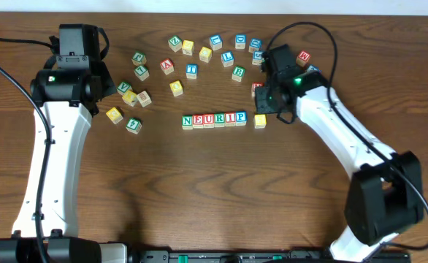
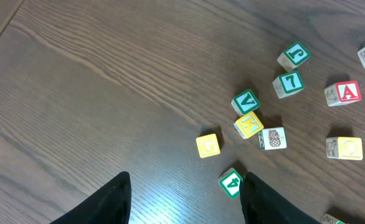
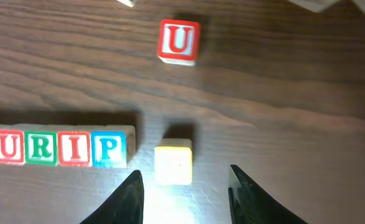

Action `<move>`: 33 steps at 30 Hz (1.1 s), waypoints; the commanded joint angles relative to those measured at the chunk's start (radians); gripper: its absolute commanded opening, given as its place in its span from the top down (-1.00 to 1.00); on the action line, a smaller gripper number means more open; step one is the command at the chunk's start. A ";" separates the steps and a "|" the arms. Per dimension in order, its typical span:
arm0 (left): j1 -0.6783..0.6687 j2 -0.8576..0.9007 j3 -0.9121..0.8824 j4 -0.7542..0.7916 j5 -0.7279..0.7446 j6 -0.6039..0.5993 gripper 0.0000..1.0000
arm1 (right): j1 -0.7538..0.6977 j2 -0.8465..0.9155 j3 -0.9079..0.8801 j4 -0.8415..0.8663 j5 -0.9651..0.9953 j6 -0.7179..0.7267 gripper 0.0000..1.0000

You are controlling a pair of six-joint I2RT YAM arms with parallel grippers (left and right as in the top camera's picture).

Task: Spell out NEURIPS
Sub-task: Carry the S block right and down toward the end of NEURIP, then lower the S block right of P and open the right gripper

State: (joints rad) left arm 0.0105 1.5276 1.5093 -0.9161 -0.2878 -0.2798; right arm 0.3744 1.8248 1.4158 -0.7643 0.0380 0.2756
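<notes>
**Right gripper** (image 3: pixel 184 194): fingers were recorded apart, with nothing clamped.
**Plain yellow-topped cube** (image 3: pixel 173 165): was seen on the desk (image 3: pixel 294 93) just ahead of this gripper, in line with the gap between its fingers and clear of both.
**Lettered row** (image 3: pixel 58 148): was seen off to one side of the gripper. Its blue P end was just beside the yellow-topped cube, with a narrow gap between them.
**Stray red U cube** (image 3: pixel 179 42): was noted farther ahead, well apart.
**Left gripper** (image 2: pixel 185 200): fingers were recorded apart and empty. A green 4 cube (image 2: pixel 231 182) was seen just ahead beside one finger, and loose cubes were scattered beyond it.
</notes>
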 commanded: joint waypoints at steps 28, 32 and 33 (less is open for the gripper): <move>0.002 -0.011 0.000 0.016 0.097 -0.013 -0.11 | -0.078 -0.055 -0.089 -0.106 -0.101 0.046 0.76; 0.002 -0.011 0.000 0.016 0.097 -0.013 -0.11 | -0.060 -0.055 -0.132 -0.068 -0.101 0.065 0.80; 0.002 -0.011 0.000 0.016 0.097 -0.013 -0.10 | -0.056 -0.055 -0.145 -0.055 -0.102 0.069 0.81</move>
State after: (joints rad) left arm 0.0105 1.5276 1.5093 -0.9005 -0.1928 -0.2874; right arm 0.2981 1.7859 1.3045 -0.8371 -0.0570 0.3191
